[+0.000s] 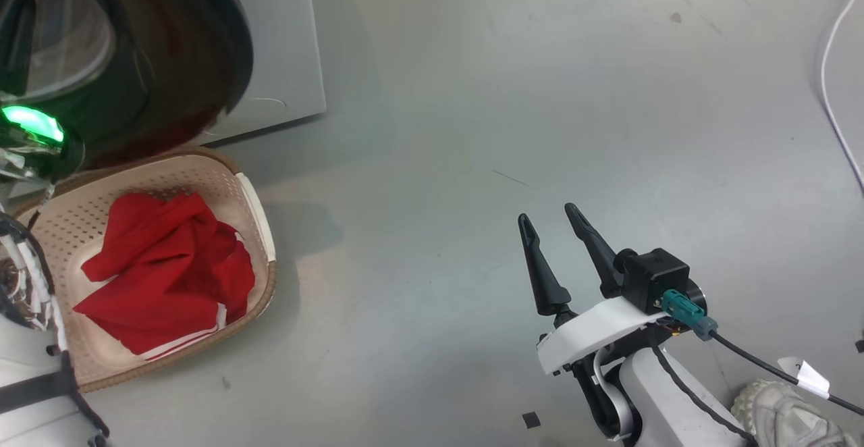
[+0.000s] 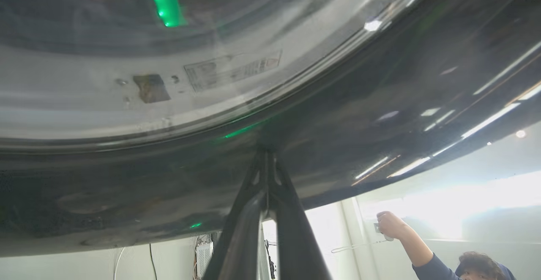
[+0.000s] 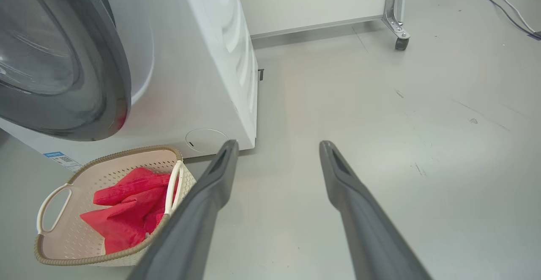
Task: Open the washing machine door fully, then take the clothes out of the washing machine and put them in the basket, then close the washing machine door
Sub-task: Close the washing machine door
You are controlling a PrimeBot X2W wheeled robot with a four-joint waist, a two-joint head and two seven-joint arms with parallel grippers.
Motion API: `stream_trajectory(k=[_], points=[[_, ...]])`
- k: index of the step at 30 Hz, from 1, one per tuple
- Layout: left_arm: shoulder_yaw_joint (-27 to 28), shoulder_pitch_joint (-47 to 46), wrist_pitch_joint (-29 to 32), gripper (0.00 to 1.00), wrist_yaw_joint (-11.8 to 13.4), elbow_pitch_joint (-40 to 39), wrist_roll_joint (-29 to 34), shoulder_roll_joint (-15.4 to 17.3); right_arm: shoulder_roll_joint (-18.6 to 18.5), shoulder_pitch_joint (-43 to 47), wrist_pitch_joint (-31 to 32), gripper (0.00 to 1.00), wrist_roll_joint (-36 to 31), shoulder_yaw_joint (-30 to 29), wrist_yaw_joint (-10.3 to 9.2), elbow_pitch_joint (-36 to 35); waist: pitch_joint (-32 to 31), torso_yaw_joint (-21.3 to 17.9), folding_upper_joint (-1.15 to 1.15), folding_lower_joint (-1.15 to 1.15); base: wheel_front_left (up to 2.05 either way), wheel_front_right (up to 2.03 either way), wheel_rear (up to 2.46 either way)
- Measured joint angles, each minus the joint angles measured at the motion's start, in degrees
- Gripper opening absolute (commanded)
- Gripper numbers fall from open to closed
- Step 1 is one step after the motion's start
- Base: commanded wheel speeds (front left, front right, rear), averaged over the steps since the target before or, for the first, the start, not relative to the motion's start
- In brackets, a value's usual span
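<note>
Scuffed grey floor [image 1: 439,163], white cable [image 1: 821,69] (far right); left pincer [image 2: 267,155] closed, right pincer [image 1: 548,213] spread, both empty

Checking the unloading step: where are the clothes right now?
Head view, lower left: the clothes lie inside the basket on the floor, just below the washing machine door.

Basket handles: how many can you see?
2. In the right wrist view: left handle at the basket's left end; right handle at its right end, beside the red clothes.
</note>
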Motion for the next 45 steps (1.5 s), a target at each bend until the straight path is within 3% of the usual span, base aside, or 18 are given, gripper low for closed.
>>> stream_trajectory(k=[11,23,36,37,39,40,45], points=[[-1.5,-3.6,-2.8,0.0,0.0,4.6,1.8,-0.5,0.2,-0.8,0.0,1.0,-0.2,-2.7,-0.54,-0.7,3.0,-1.7,0.0,0.0,0.0,0.0,0.0],[-0.3,-3.2,-3.7,0.0,0.0,5.3,1.5,-1.1,0.3,-1.4,0.0,1.0,-1.8,-4.6,-0.64,0.2,1.3,3.5,0.0,0.0,0.0,0.0,0.0],[1.6,6.3,-5.5,0.01,0.0,4.4,1.6,-1.6,0.3,-1.2,0.0,1.0,-2.7,-6.0,-0.63,2.6,-3.5,9.0,0.0,0.0,0.0,0.0,0.0],[1.5,7.1,-5.5,0.07,0.0,4.2,1.9,-1.7,0.3,-1.1,0.0,1.0,-2.7,-6.2,-0.62,2.7,-3.9,9.4,0.0,0.0,0.0,0.0,0.0],[1.6,8.7,-6.6,0.45,0.0,3.4,2.5,-1.8,0.2,-0.9,0.0,1.0,-2.7,-6.4,-0.62,2.9,-4.7,10.2,0.0,0.0,0.0,0.0,0.0],[1.6,9.3,-7.3,0.98,0.0,2.7,3.2,-1.9,0.2,-0.8,0.0,1.0,-2.7,-6.5,-0.6,3.0,-5.1,10.6,0.0,0.0,0.0,0.0,0.0],[1.0,12.1,-10.8,1.0,0.0,-0.8,8.2,-1.9,0.2,-0.6,0.0,1.0,-2.9,-7.3,-0.47,3.4,-7.0,12.4,0.0,0.0,0.0,0.0,0.0]])
